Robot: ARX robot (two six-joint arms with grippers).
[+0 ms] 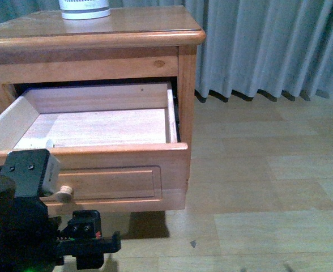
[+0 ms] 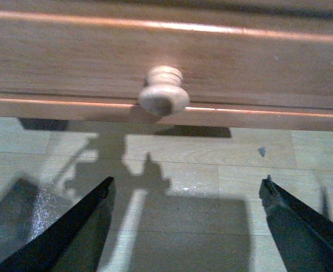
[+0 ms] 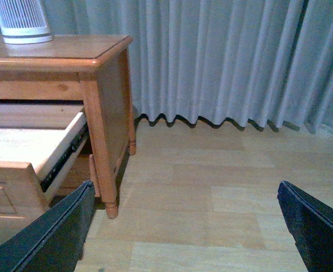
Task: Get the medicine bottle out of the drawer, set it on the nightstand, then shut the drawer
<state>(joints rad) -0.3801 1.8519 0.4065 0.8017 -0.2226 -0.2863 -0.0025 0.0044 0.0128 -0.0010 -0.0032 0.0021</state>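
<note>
Drawer: pulled open
Left gripper: released — facing the knob, not touching
Right gripper: released, above floor

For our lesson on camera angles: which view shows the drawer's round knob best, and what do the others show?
The left wrist view: the knob sits close and unblocked on the drawer front. The front view shows it small, low at the left. The right wrist view leaves it out.

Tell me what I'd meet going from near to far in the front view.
Black left arm → round knob → open drawer → white appliance on the nightstand → grey curtain.
</note>
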